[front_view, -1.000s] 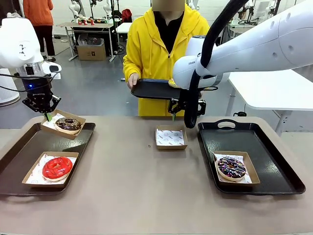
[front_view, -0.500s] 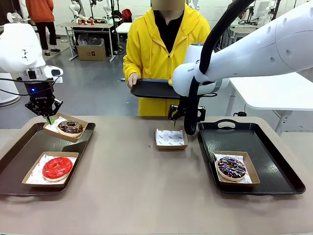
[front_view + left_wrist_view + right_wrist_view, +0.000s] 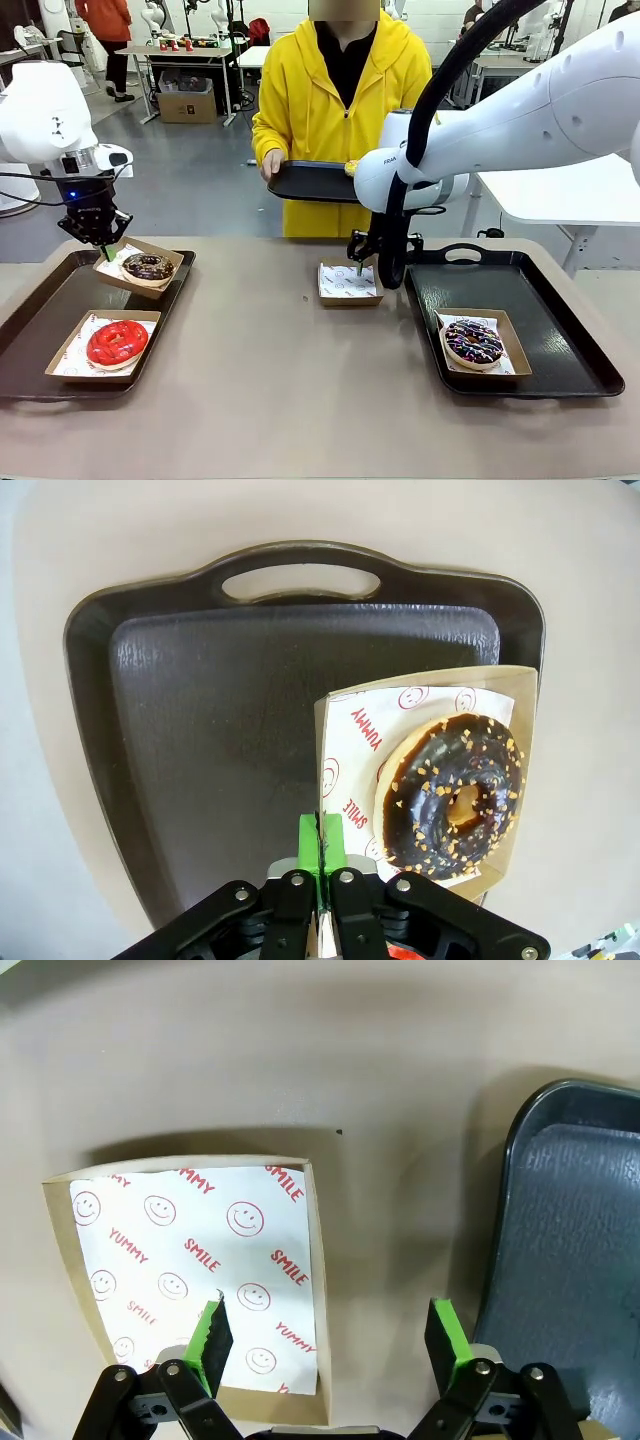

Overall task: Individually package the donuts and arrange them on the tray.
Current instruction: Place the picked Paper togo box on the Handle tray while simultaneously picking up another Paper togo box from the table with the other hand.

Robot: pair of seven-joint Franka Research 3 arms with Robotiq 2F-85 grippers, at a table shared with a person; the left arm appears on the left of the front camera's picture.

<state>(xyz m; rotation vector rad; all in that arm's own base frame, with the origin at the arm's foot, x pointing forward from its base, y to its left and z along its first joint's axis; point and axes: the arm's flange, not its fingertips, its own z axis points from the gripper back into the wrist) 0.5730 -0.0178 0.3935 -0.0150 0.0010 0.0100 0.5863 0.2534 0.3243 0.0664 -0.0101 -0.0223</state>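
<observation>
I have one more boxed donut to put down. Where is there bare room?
Free: the tabletop between the left tray and right tray; the right tray's far half beyond the sprinkled donut. Crowded: around the empty box, with the open right gripper over it; the left tray's far end, where the left gripper pinches the chocolate donut's box.

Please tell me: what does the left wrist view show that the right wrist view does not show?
Left wrist view: the left gripper, jaws shut on the edge of a cardboard box holding the chocolate donut, above a dark tray.

Right wrist view: the right gripper, jaws open, one finger over an empty box lined with smiley-print paper, and the other dark tray.

Both: the tan table.
</observation>
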